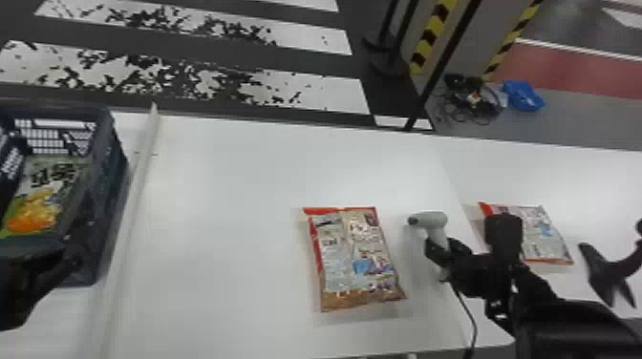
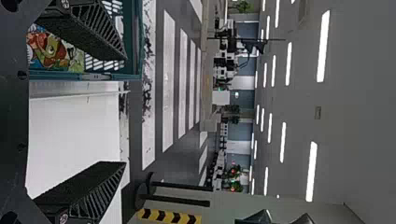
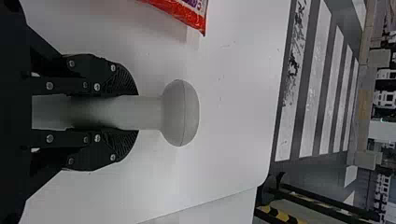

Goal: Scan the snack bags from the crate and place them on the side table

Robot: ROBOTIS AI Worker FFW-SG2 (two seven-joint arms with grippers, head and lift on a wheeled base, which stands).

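Observation:
A grey scanner [image 1: 432, 223] stands upright over the white table, its handle held by my right gripper [image 1: 443, 255]. In the right wrist view the fingers of my right gripper [image 3: 125, 112] press on both sides of the scanner handle [image 3: 149, 112]. A red-edged snack bag [image 1: 356, 258] lies flat to the scanner's left; another snack bag [image 1: 549, 234] lies on the side table, partly behind the right arm. My left gripper [image 1: 36, 281] is by the crate's near side; in the left wrist view my left gripper [image 2: 119, 112] is open. A green snack bag [image 1: 43, 195] sits inside the dark crate [image 1: 107, 191].
The main table [image 1: 229, 191] meets the side table [image 1: 597, 181] on the right. A pale raised strip [image 1: 131, 215] runs beside the crate. The scanner's cable [image 1: 470, 315] hangs toward the near edge. A black forked object [image 1: 609, 272] is at the far right.

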